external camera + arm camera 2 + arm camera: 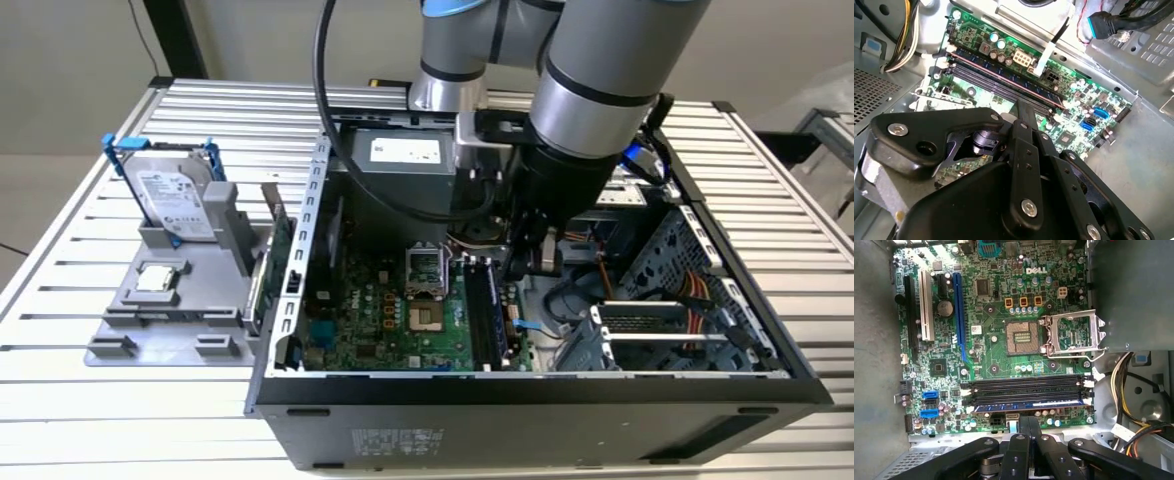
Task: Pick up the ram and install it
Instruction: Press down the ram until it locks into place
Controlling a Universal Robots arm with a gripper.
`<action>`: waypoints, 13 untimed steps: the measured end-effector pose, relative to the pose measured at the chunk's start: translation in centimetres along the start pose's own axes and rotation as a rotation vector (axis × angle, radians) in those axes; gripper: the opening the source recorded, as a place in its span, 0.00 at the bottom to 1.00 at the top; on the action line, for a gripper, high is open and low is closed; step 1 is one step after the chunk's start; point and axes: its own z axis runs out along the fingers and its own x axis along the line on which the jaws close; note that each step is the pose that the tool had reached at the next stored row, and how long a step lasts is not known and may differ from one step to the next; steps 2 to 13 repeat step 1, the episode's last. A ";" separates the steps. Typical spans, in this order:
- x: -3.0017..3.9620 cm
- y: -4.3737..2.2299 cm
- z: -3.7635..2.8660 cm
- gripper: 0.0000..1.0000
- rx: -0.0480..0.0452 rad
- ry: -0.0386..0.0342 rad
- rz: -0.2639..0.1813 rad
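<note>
The ram is a long dark stick with a blue label. It sits in the memory slot of the green motherboard that lies closest to my fingers. In the exterior view the ram stands on edge inside the open computer case. My gripper is shut with nothing between its fingers. Its tip hangs right over the middle of the ram, and I cannot tell whether they touch. In the second wrist view the gripper points at the ram.
A silver hard drive in a blue frame stands in a grey holder at the exterior view's left, with a small square chip beside it. Power cables, the open CPU socket and the drive cage crowd the case.
</note>
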 end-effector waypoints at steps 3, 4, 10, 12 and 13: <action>0.00 0.00 0.00 0.00 -0.0001 0.0000 0.000; 0.00 0.00 0.00 0.00 -0.0001 0.0000 0.000; 0.00 0.00 0.00 0.00 -0.0001 0.0000 0.000; 0.00 0.00 0.00 0.00 -0.0001 0.0000 0.000; 0.00 0.00 0.00 0.00 -0.0001 0.0000 0.000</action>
